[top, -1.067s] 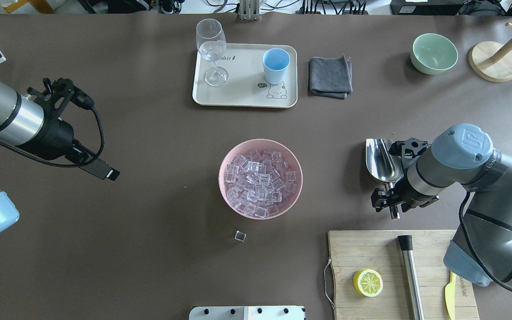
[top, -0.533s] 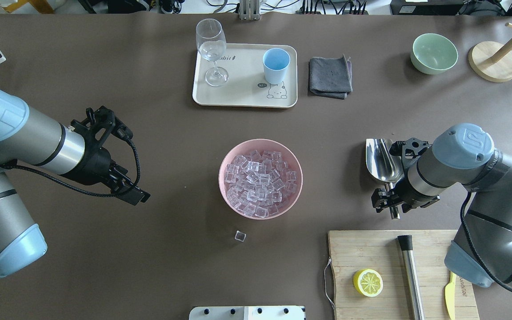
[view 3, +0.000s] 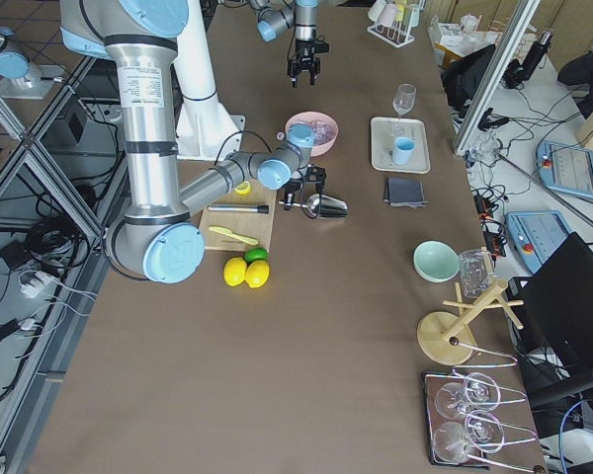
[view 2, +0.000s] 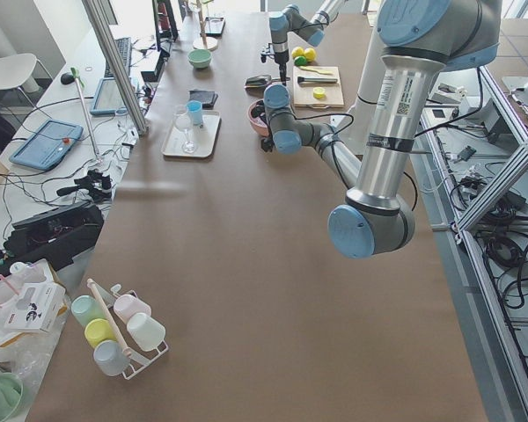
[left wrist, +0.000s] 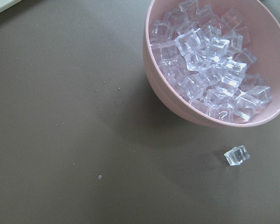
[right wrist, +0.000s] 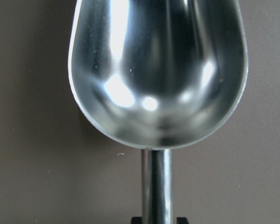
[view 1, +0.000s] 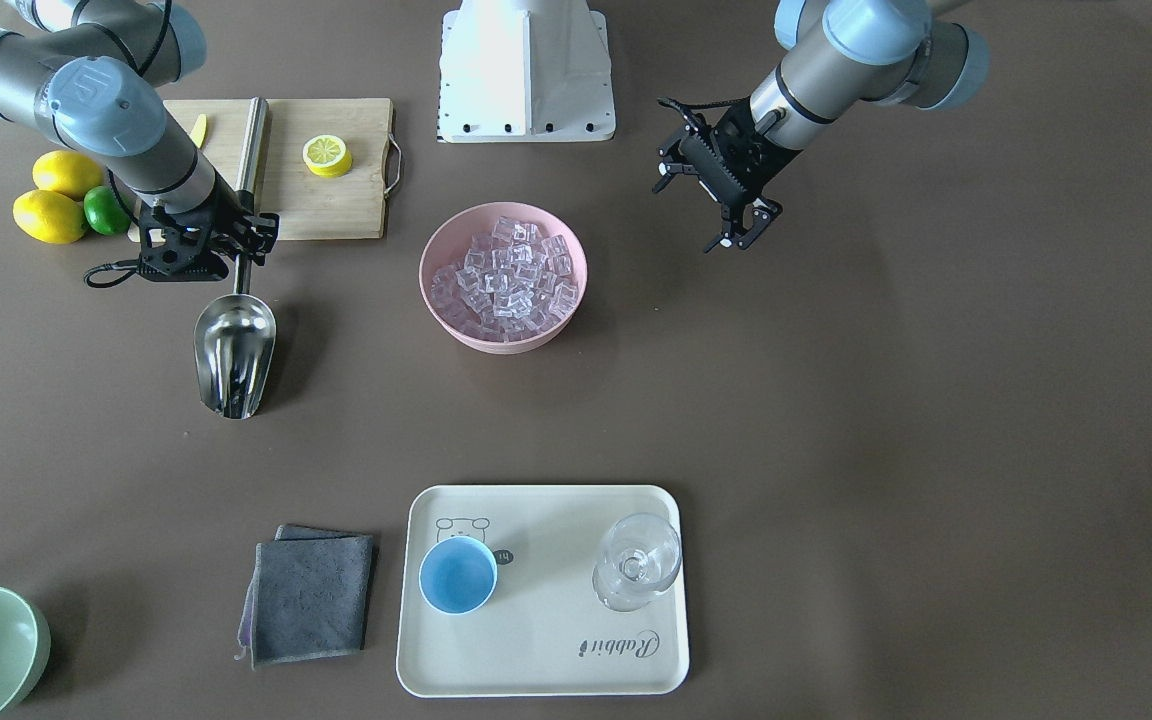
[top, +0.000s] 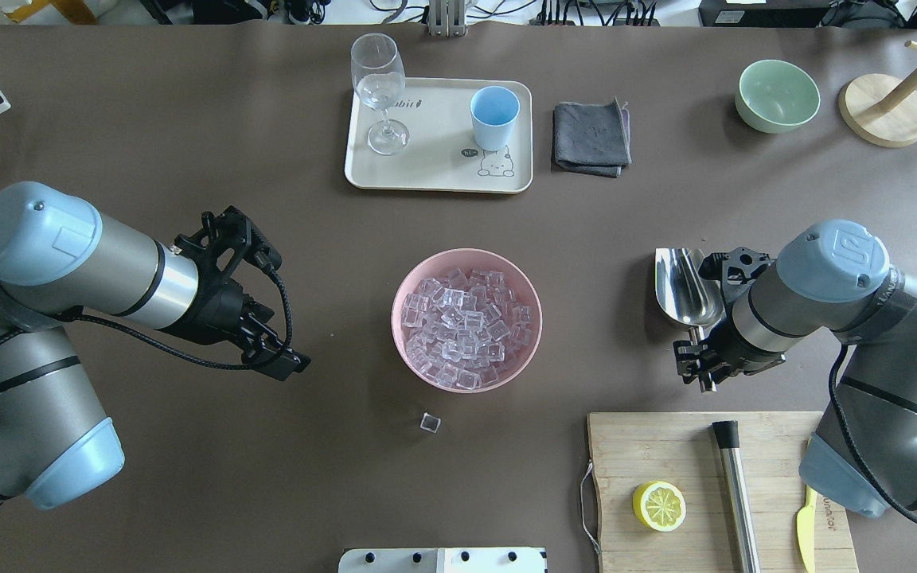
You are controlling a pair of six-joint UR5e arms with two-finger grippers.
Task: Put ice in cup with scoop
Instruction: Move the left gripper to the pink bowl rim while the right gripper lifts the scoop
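1. The right hand (top: 699, 371) is closing on the thin handle of the scoop (top: 685, 290), one finger on each side. The scoop lies on the table (top: 228, 477), its shiny trough reaching away from the fingertips, open side up and empty.
2. Just behind that hand, toward the robot, is a wooden cutting board (top: 649, 446) with a half lemon (top: 659, 505) and a steel cylinder (top: 735, 493) with a black tip.
3. The blue joint cap (top: 837, 247) above the right hand carries a "UR" mark.
4. Off the right hand's left side, between the two hands, a pink bowl (top: 397, 318) is heaped with the ice (top: 466, 330). One loose cube (top: 430, 422) lies on the table just beside the bowl, on the robot's side.
5. The left hand (view 1: 741, 232) hangs over the table with its fingers spread wide, holding nothing, near the bowl but apart from it.
6. The cup (top: 494, 115) stands upright and empty well beyond both hands, past the bowl, on a cream tray (top: 435, 167) shared with a stemmed glass (top: 379, 87).
7. The tray reads "Rabbit", with a small "hi" bubble by a cartoon animal just beside the cup.
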